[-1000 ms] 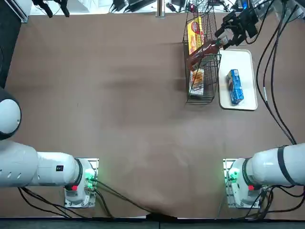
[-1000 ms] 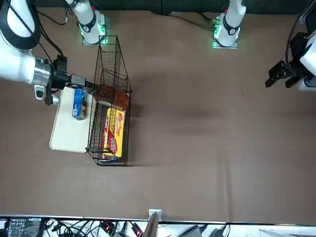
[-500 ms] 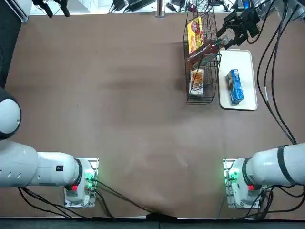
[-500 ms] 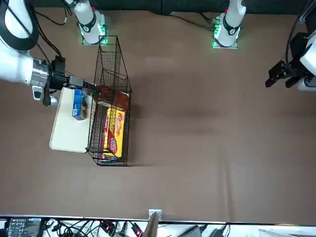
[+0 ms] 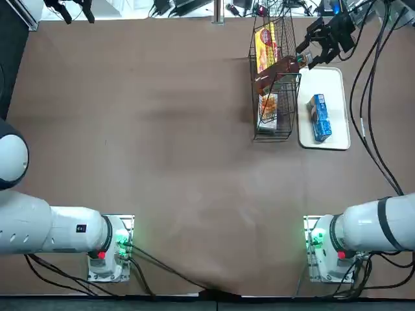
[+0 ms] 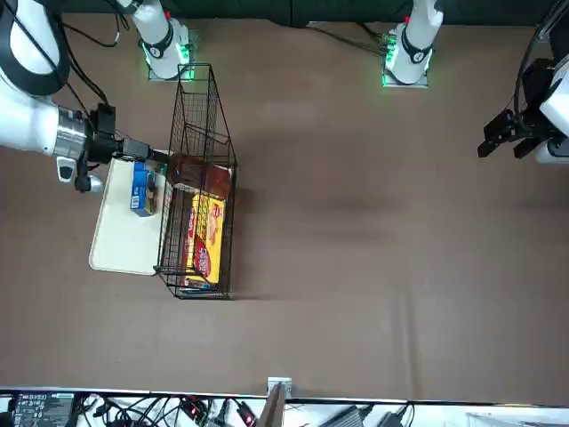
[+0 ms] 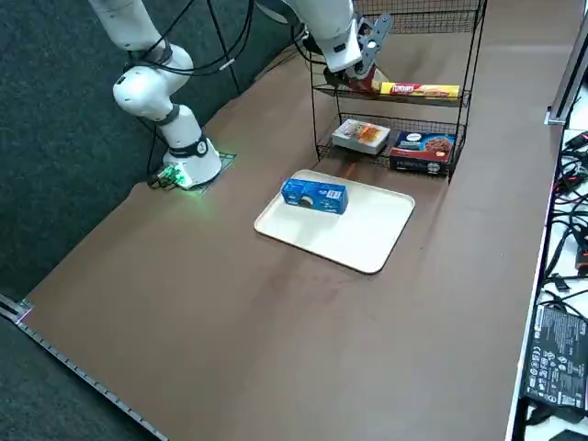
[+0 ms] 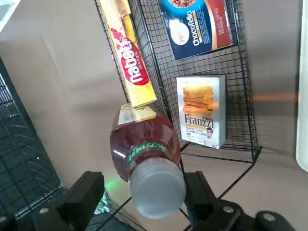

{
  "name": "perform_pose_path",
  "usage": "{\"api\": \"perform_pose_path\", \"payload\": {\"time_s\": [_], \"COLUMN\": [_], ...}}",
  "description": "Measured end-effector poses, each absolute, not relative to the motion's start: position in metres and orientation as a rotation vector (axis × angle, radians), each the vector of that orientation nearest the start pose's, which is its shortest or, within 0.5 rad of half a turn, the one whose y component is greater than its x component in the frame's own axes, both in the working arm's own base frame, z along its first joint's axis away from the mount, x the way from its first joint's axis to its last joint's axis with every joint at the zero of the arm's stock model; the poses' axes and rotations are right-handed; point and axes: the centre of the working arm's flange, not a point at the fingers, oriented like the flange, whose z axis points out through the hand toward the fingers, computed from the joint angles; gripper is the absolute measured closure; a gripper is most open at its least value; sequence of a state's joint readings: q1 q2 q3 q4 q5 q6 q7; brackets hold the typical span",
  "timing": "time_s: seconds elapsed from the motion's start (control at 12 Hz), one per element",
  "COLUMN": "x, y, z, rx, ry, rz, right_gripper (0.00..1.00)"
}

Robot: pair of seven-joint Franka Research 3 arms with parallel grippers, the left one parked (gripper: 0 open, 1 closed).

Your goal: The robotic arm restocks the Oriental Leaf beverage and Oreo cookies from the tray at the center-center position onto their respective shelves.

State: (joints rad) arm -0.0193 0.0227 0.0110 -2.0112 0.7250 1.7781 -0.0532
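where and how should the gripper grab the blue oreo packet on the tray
Likely best across the narrow width of the blue packet, near mid-length, coming from above: it lies flat and oblong on the tray, with bare tray along both long sides for fingers.

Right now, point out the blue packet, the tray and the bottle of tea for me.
Blue packet [image 7: 313, 196]: right side view, its long side.
Tray [image 7: 354, 242]: right side view, bare surface.
Bottle [image 8: 144, 139]: right wrist view, its reddish-brown body.
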Motion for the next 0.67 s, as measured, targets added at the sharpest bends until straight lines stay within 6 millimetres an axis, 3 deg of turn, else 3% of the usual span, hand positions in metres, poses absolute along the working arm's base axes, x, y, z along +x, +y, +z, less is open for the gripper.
{"api": "perform_pose_path", "payload": {"time_s": [0.67], "x": [0.5378], "y": [0.044], "z": [0.4447], "rx": [-2.455], "ry": [0.24], "rz": [0.294], "right_gripper": [0.0]}}
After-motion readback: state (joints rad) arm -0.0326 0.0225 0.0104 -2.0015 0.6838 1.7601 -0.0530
